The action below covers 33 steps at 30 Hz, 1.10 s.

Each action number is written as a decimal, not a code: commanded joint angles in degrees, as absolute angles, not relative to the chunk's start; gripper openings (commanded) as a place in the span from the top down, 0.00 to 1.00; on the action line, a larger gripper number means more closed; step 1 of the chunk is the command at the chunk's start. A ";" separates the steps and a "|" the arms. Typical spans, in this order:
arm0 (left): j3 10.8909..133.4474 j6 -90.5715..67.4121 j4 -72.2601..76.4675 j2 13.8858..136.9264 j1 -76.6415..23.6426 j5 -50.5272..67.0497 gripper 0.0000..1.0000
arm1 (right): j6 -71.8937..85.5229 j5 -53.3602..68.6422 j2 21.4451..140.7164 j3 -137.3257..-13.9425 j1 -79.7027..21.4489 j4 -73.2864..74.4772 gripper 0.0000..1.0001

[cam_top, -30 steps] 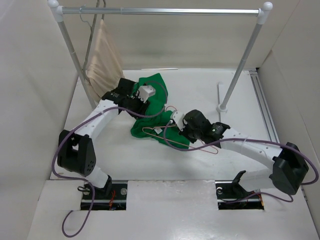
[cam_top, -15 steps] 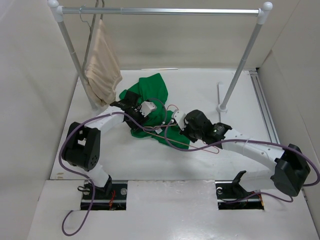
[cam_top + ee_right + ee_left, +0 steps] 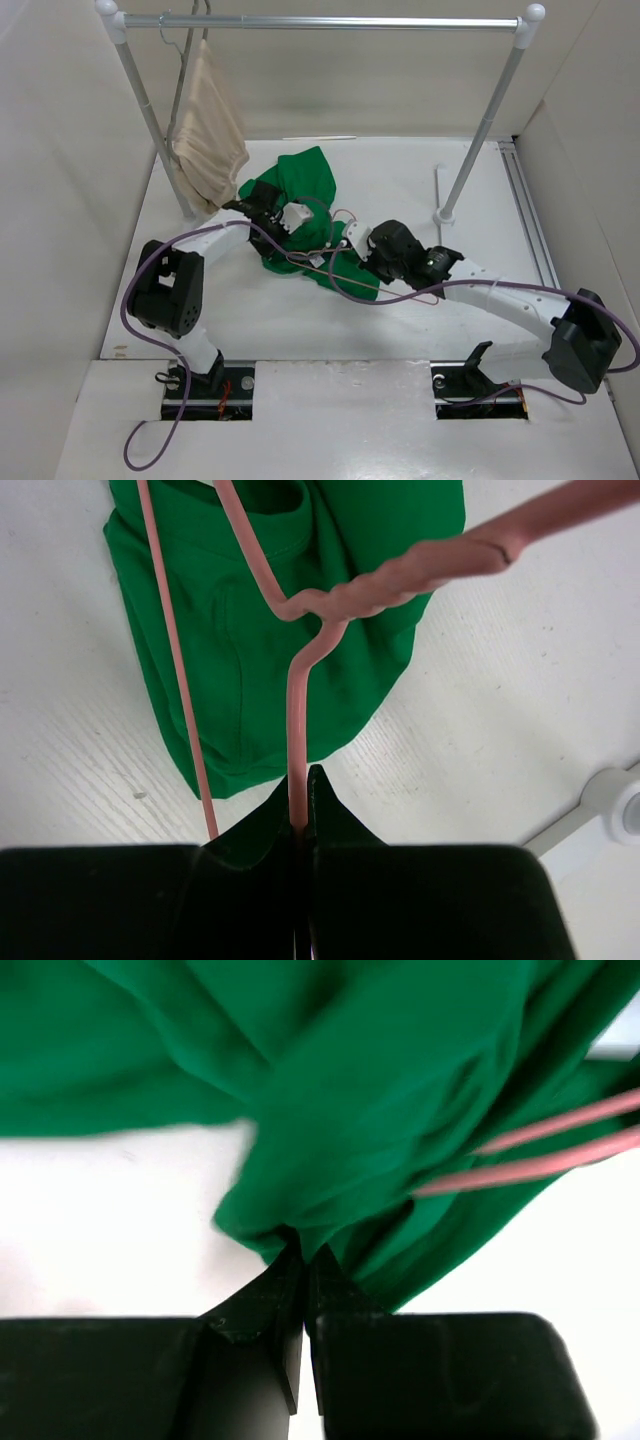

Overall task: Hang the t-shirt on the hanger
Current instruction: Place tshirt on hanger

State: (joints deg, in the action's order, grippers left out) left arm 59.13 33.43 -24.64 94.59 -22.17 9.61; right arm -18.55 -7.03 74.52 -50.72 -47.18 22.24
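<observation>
The green t-shirt (image 3: 300, 180) lies crumpled on the white table, between the two arms. My left gripper (image 3: 262, 215) is shut on a fold of the t-shirt (image 3: 380, 1090), low over the table. My right gripper (image 3: 352, 243) is shut on the pink wire hanger (image 3: 297, 750), near its twisted neck. The hanger (image 3: 420, 297) lies across the shirt, and two of its pink wires (image 3: 540, 1165) reach into the cloth in the left wrist view. The t-shirt (image 3: 260, 630) lies under the hanger in the right wrist view.
A metal clothes rail (image 3: 330, 22) spans the back on two posts. A beige cloth (image 3: 210, 125) hangs from it at the left, close to my left arm. The right post's white foot (image 3: 445, 215) stands behind my right arm. Walls close both sides.
My left arm has swung down and toward the near side, and its gripper has shut on a fold of the shirt. My right gripper has stayed almost still, holding the hanger.
</observation>
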 commanded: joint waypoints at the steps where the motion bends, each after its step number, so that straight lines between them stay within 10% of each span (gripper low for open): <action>1: 68.53 30.51 -29.69 93.60 -22.59 13.86 1.00 | -19.95 -10.00 71.28 -52.12 -48.69 19.60 1.00; 26: 99.76 15.38 -41.48 97.65 -32.34 21.53 1.00 | 4.57 -50.00 73.74 -73.39 -49.22 41.74 1.00; 33: 101.42 12.22 -37.71 97.65 -32.87 26.98 1.00 | -5.52 -42.75 71.37 -68.39 -49.22 23.00 1.00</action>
State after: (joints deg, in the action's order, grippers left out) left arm 97.84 14.94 -38.68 98.54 -32.58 23.05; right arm -3.44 -41.54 73.32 -69.28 -49.93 35.35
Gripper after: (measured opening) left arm 0.009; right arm 0.049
